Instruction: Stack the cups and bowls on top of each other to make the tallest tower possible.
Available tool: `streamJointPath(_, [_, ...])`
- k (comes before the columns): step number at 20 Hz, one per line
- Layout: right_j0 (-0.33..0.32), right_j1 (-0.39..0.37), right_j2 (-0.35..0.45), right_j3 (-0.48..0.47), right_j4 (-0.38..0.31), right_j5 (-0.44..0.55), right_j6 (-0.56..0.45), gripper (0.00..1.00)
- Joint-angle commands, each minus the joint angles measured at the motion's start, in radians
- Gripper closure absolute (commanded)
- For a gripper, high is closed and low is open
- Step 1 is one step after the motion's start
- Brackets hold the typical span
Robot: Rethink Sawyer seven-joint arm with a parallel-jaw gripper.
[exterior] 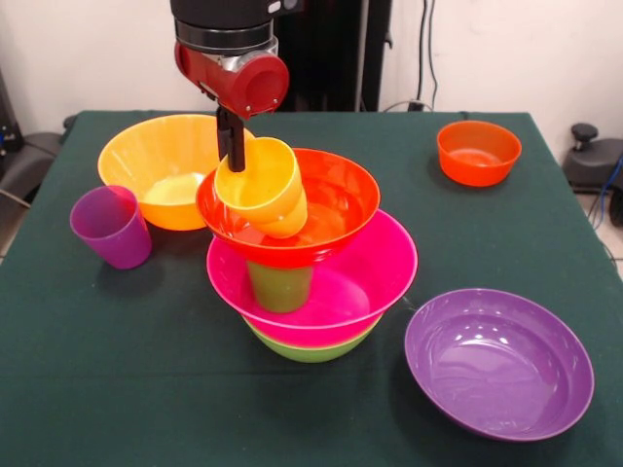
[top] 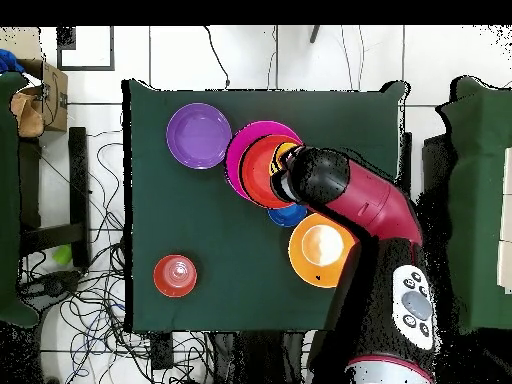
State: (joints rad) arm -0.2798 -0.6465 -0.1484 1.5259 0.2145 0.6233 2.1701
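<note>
- Green cloth-covered table [exterior: 88, 370]: bare room is seen along the camera-side edge and between the tower and the small bowl near the far corner.
- Glossy purple plastic bowl, large [exterior: 498, 362]: set upright near the camera-side edge, just beside the tower's base, apart from it.
- Glossy orange plastic bowl, large [exterior: 156, 165]: set upright behind the tower's side; room for approach from there is narrowed by it.
- Tower of glossy plastic pieces [exterior: 311, 282], mid-table: lime green bowl [exterior: 311, 348] at the base, pink bowl [exterior: 370, 277] nested in it, green tapered cup [exterior: 280, 287] standing in the pink bowl, red-orange bowl [exterior: 336, 209] perched on that cup.
- Yellow-orange tapered plastic cup [exterior: 261, 185]: tilted on its side inside the red-orange bowl, mouth turned toward the camera.
- Red and black arm's gripper [exterior: 232, 148]: its dark finger is seen at the yellow-orange cup's rim; it is clamped.
- Small red-orange plastic bowl [exterior: 478, 152]: well apart, near a far corner.
- Purple tapered plastic cup [exterior: 111, 226]: upright, near the side edge, clear of the tower.
- Small blue bowl [top: 288, 214]: glimpsed only from overhead, partly hidden by the red-orange bowl.
- Risk, judged: the red-orange bowl is borne by one narrow cup; a sideways nudge could tip it, and the tilted cup could roll out.
</note>
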Motion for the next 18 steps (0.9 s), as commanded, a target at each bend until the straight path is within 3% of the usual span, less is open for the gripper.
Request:
streamJointPath(1, [0.007,0.023,0.055,-0.015,-0.021,0.024,0.072,1.00])
streamJointPath(8, [0.006,0.026,0.055,0.000,-0.025,0.003,0.071,1.00])
streamJointPath(18, [0.117,0.046,-0.067,-0.052,-0.047,0.061,0.159,1.00])
